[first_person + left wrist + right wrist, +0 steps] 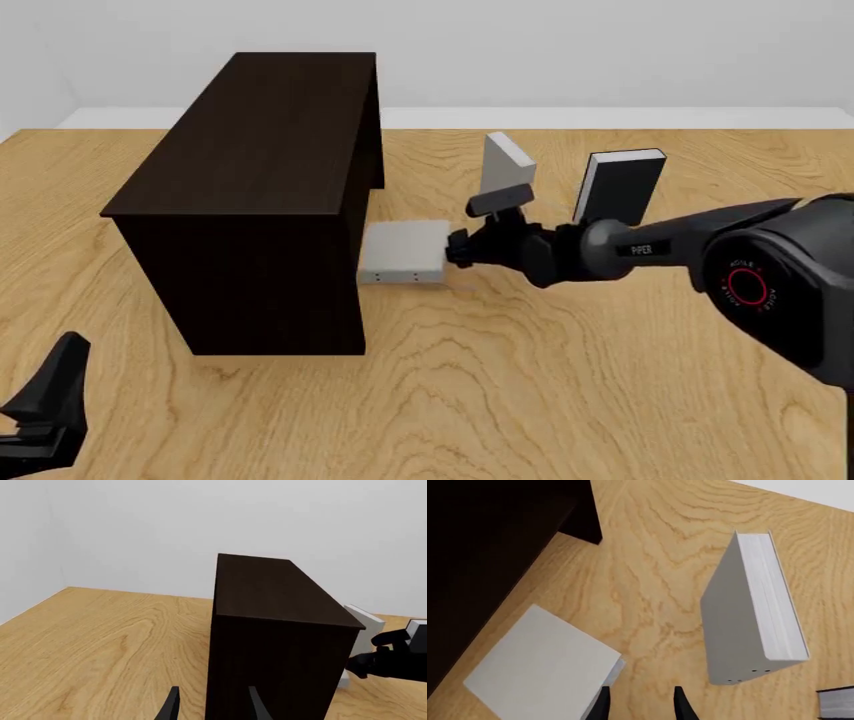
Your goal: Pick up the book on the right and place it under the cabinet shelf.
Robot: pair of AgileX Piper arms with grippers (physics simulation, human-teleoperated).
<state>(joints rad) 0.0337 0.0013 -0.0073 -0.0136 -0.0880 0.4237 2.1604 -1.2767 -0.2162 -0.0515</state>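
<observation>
The grey book lies flat just ahead of the right gripper, partly tucked under the dark cabinet; its fingers look parted and against the book's edge, leaving a further push under it

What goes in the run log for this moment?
flat light grey hardcover book: partly under dark brown wooden cabinet | right pincer: open at its edge | left pincer: idle
</observation>
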